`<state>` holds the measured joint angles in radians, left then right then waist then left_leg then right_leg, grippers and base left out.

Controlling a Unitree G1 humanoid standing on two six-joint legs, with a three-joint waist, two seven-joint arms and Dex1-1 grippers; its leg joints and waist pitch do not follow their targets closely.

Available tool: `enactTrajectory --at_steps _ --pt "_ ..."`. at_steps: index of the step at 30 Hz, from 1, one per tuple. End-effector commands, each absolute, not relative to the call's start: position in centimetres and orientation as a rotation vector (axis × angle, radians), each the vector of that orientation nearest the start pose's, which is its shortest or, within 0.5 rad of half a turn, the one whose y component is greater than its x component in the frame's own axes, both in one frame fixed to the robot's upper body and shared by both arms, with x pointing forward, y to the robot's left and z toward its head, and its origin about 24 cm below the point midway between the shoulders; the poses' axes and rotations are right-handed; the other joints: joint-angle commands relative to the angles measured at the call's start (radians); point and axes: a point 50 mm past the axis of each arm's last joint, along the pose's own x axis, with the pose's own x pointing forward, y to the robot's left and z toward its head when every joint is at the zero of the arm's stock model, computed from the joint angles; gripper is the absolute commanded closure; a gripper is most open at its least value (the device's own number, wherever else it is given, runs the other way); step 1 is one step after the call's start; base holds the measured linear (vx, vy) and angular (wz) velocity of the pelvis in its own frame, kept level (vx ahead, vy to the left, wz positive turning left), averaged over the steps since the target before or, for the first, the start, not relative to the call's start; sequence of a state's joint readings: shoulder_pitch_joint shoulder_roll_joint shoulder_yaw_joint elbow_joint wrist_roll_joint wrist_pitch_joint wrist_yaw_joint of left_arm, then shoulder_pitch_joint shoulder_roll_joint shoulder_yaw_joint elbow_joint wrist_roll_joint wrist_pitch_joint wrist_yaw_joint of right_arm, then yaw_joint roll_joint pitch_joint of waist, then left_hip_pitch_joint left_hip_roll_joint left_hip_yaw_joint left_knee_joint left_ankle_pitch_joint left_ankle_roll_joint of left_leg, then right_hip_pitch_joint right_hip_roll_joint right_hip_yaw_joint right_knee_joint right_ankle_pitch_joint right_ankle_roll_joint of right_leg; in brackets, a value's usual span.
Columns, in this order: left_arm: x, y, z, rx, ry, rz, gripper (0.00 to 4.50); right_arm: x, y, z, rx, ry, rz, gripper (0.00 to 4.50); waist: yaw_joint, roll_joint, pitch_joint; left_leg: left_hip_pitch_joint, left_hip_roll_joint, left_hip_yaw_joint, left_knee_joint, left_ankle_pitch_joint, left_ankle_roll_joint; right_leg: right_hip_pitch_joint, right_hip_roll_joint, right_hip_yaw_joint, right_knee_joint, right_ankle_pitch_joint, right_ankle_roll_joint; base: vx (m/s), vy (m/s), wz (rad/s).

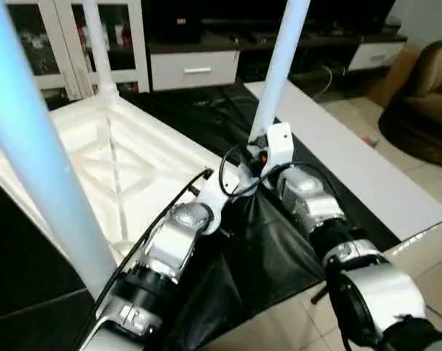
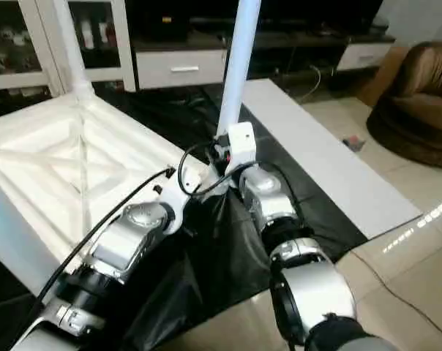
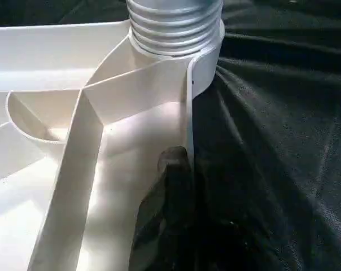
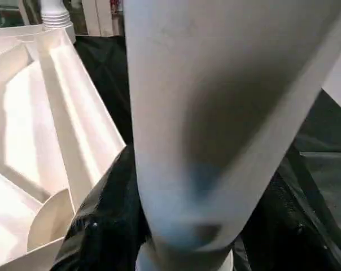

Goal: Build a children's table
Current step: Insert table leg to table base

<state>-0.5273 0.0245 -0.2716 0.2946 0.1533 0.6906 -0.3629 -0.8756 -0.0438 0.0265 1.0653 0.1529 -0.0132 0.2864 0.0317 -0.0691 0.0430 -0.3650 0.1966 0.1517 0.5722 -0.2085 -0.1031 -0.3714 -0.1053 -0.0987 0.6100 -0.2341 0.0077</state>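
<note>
Children's table [image 2: 53, 168]: white plastic top inverted, X-ribbed underside up; three tapered white legs [image 2: 239, 66] upright in corner sockets.

White plastic tabletop [image 2: 53, 168] with X-ribbed underside, white round legs [image 2: 238, 66], black crinkled sheet [image 1: 272, 256] beneath, silver forearms [image 2: 118, 248] with black cables, black fingers [image 3: 165, 209], brown armchair [image 2: 418, 102], pale tiled floor [image 2: 418, 256], white drawer [image 2: 178, 68].
</note>
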Motion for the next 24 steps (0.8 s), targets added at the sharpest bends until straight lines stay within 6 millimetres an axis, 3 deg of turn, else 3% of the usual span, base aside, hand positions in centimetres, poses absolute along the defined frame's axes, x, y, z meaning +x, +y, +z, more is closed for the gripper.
enactTrajectory --at_steps 1,3,4,5,6,8,15,23,24 --pt "31.8 4.5 6.4 0.322 0.429 -0.665 4.5 35.8 -8.9 1.6 -0.011 0.455 0.462 1.92 -0.002 0.01 -0.026 -0.003 0.041 -0.007 -0.089 -0.305 -0.001 0.008 -0.054 0.055 -0.104 -0.35 -0.122 0.0 0.0 0.0" --pt "31.8 4.7 6.4 0.324 0.429 -0.665 4.5 35.9 -8.8 2.0 -0.01 0.438 0.484 1.87 0.003 0.012 -0.032 0.002 0.042 0.0 -0.085 -0.256 0.009 0.008 -0.053 0.059 -0.1 -0.291 -0.148 0.0 0.0 0.0" --pt "31.8 4.7 6.4 0.325 0.429 -0.664 4.5 36.0 -8.7 2.1 -0.009 0.431 0.492 1.76 0.011 0.007 -0.037 0.007 0.045 0.008 -0.079 -0.202 0.021 0.008 -0.055 0.062 -0.094 -0.206 -0.171 0.0 0.0 0.0" --pt "31.8 4.7 6.4 0.326 0.429 -0.664 4.5 36.0 -8.7 2.2 -0.011 0.425 0.501 1.61 0.007 0.004 -0.038 0.002 0.043 0.009 -0.078 -0.184 0.029 0.011 -0.048 0.061 -0.086 -0.178 -0.182 0.0 0.0 0.0" --pt "31.8 4.8 6.4 0.327 0.429 -0.665 4.5 36.1 -8.6 2.5 -0.014 0.411 0.515 1.5 0.008 0.006 -0.035 -0.004 0.041 0.016 -0.08 -0.166 0.044 0.015 -0.047 0.059 -0.085 -0.172 -0.184 0.0 0.0 0.0" --pt "31.9 4.8 6.5 0.327 0.428 -0.665 4.5 36.3 -8.5 2.9 -0.012 0.39 0.534 1.42 0.009 0.013 -0.034 -0.002 0.044 0.019 -0.083 -0.18 0.044 0.013 -0.047 0.061 -0.088 -0.182 -0.183 0.0 0.0 0.0" --pt "32.0 5.2 6.6 0.332 0.421 -0.666 4.5 36.4 -8.6 4.1 -0.002 0.314 0.604 0.87 0.012 0.01 -0.03 0.0 0.044 0.019 -0.086 -0.23 0.023 0.009 -0.044 0.064 -0.098 -0.263 -0.151 0.0 0.0 0.0" --pt "32.0 6.3 6.4 0.36 0.426 -0.697 4.5 35.6 -9.8 5.2 -0.015 0.252 0.678 0.13 0.018 0.011 -0.032 -0.006 0.04 0.022 -0.08 -0.117 0.053 0.019 -0.039 0.065 -0.086 -0.147 -0.171 0.0 0.0 0.0" --pt "32.0 6.4 6.4 0.365 0.428 -0.701 4.5 35.5 -9.9 5.3 -0.014 0.249 0.686 0.13 0.02 0.015 -0.032 -0.003 0.04 0.023 -0.079 -0.111 0.055 0.019 -0.038 0.065 -0.085 -0.134 -0.176 0.0 0.0 0.0"
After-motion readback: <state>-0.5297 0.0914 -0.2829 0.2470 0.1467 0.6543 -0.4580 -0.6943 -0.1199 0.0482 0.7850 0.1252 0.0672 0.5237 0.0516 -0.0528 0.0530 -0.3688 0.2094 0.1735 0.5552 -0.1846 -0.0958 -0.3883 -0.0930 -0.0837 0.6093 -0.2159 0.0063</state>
